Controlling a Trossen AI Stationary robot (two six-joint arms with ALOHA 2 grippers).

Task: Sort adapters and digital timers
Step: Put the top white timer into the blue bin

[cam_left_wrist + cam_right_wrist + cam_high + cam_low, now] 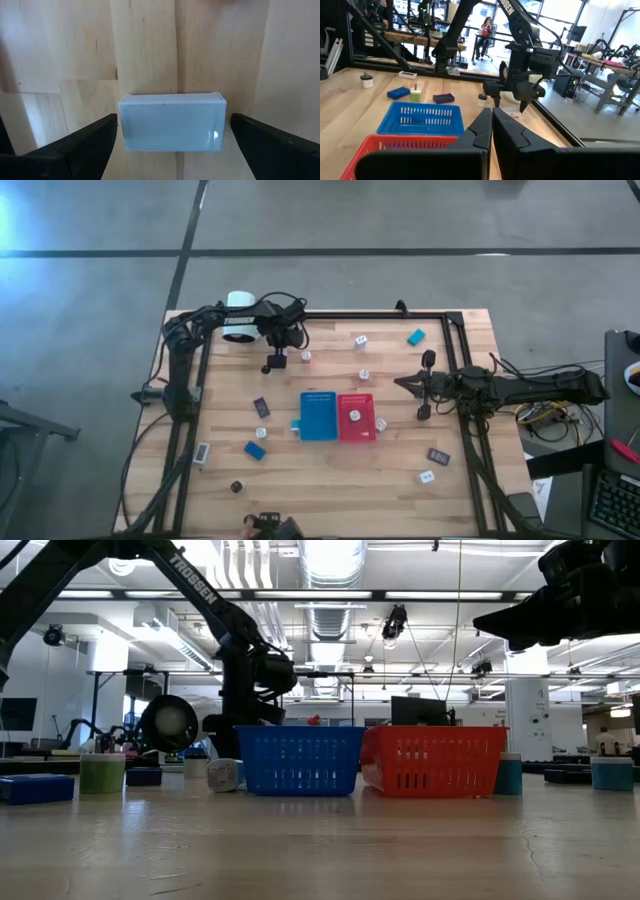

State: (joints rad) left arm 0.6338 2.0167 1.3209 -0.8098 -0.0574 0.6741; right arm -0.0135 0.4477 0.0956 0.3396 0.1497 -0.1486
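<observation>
The left gripper (277, 363) hangs over the far left of the table (330, 490), pointing down, its fingers (85, 145) spread wide on either side of a pale blue-white timer (172, 121) that lies flat on the wood. The fingers do not touch it; bare table shows between each one and the box's ends.

The right gripper (424, 387) waits at the right side, level with the trays, its fingers pressed together and holding nothing.

At mid-table a blue tray (318, 416) and a red tray (356, 417) stand side by side, touching. One white adapter (354, 416) lies in the red tray.

Other timers are scattered: a teal one (416, 336) far right, a blue one (255, 449) and a dark one (261, 406) left of the trays, a dark grey one (439, 455) near right. White adapters (360, 340) lie loose around the trays, several between the arms and one (427, 476) near right.
</observation>
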